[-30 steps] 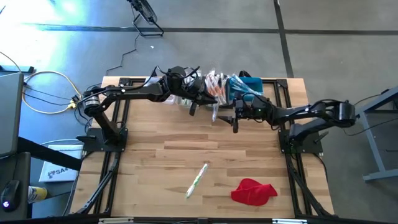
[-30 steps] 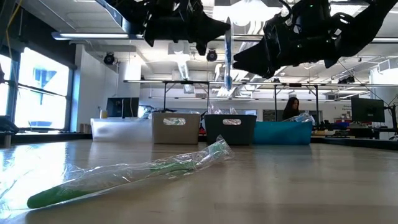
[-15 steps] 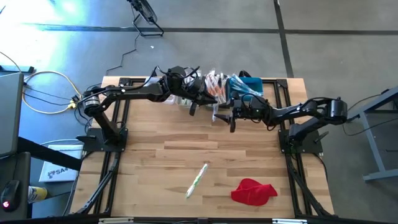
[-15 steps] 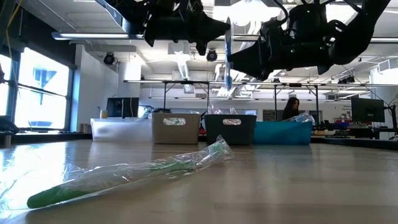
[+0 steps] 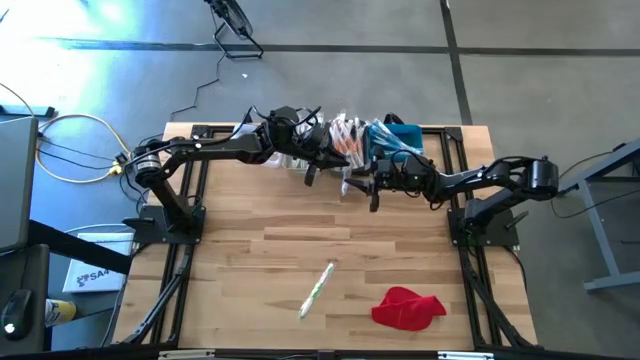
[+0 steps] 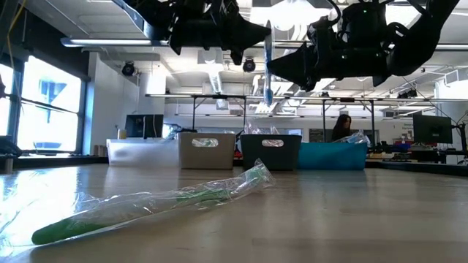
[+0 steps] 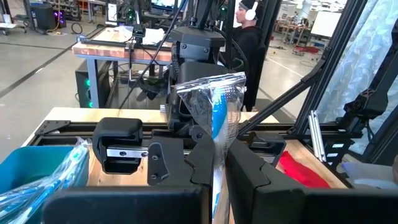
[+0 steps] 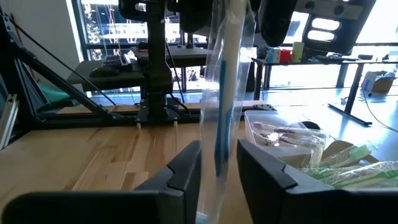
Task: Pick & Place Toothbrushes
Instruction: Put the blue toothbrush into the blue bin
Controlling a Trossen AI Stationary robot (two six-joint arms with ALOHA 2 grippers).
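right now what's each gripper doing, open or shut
left gripper: shut on the blue toothbrush in its wrapper.
right gripper: jaws either side of the same toothbrush; grip cannot be told.

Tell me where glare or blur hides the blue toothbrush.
Low view: ceiling lights blaze behind the blue toothbrush, both hands backlit to silhouettes. Right wrist view: wrapper glare streaks it, bright windows behind. Left wrist view: clearest, foreground fingers soft.

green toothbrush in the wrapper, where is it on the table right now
In the high view the green toothbrush lies loose on the wooden table's near half, just left of the red cloth, far from both arms working by the bins.
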